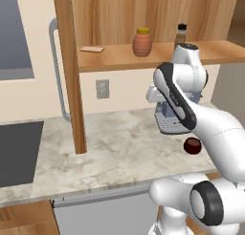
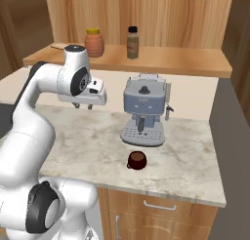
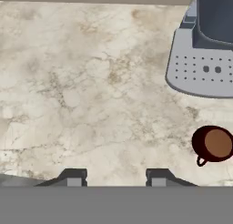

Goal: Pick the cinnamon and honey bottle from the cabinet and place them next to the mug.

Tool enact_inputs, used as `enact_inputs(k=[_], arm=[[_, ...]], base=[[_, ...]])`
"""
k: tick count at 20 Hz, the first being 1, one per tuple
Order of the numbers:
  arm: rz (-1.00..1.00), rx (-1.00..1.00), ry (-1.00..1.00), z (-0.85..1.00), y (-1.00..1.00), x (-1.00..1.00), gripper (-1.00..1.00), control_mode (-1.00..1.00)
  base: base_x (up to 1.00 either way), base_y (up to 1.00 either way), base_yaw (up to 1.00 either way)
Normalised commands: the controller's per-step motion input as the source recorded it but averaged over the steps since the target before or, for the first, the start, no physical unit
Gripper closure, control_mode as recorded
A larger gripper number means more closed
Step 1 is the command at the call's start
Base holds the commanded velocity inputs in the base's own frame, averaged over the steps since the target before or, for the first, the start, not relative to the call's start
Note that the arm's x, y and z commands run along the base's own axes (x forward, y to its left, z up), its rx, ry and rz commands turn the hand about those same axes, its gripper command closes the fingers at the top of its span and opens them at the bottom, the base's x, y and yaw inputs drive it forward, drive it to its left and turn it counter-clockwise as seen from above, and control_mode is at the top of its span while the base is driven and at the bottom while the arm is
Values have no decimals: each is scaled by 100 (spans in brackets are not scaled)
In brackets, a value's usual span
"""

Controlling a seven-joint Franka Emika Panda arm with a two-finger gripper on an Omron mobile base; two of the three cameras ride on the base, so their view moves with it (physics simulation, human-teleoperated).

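Where arm [image 1: 191, 100] crosses, coffee machine [image 1: 170, 122] half-hidden.

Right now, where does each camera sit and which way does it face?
Left base view: behind the arm's left, facing the cabinet; arm at lower right.
Right base view: behind its right, facing the coffee machine; arm at left.
Hand view: looks down at the counter; finger tips at bottom.
All three share the mug.
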Motion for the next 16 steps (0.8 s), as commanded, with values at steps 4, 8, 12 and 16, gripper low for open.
enact_inputs(k=[4, 8, 12, 16], arm=[[-1, 0, -2, 0, -2, -45, -100, -100], [-3, 0, -15, 14, -3, -63, -100, -100], [-11, 0, -27, 78, 0, -22, -100, -100], [-18, 0, -33, 99, -13, -12, -100, -100]], base=[[0, 0, 0], [0, 0, 0], [0, 0, 0], [0, 0, 0]])
